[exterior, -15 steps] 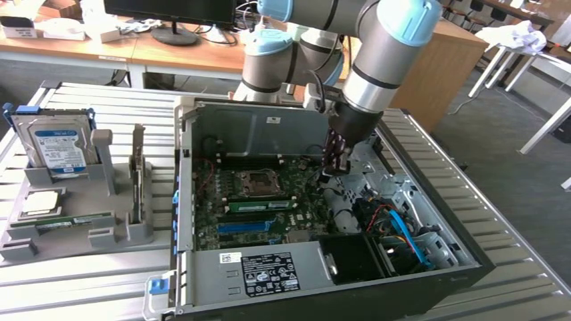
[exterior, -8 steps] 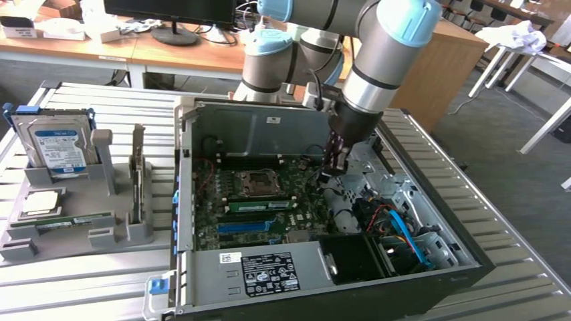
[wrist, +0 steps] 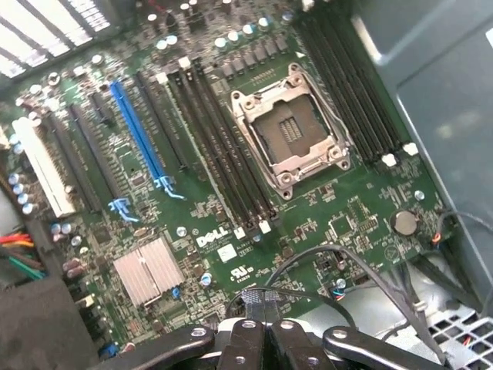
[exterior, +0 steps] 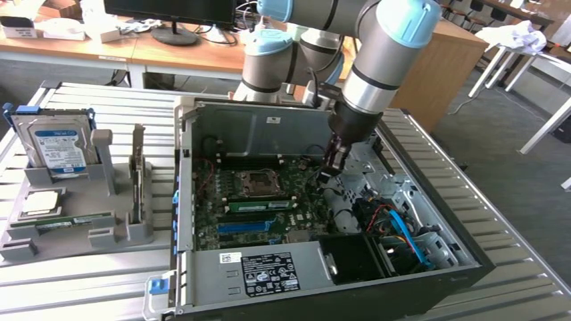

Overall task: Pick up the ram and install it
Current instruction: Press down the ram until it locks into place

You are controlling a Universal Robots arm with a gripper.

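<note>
The ram (exterior: pixel 67 221), a thin green stick, lies flat in the grey holder (exterior: pixel 125 234) at the exterior view's left, outside the computer case (exterior: pixel 428 267). My gripper (exterior: pixel 328 168) hangs inside the open case, just above the motherboard and beside the CPU socket (exterior: pixel 259 182), far from the ram. In the wrist view the gripper (wrist: pixel 263 335) has its fingers drawn together with nothing seen between them. Most of the long black memory slots (wrist: pixel 219 146) beside the CPU socket (wrist: pixel 293 131) look empty. A green strip (exterior: pixel 259 204) shows in one of those slots; it is another ram stick.
A silver hard drive (exterior: pixel 58 147) and a dark expansion card (exterior: pixel 138 174) stand upright in the holder. Blue and orange cables (exterior: pixel 397 224) fill the case's right part. Its walls close in around the arm. A blue slot (wrist: pixel 139 131) and heatsink (wrist: pixel 150 270) sit on the board.
</note>
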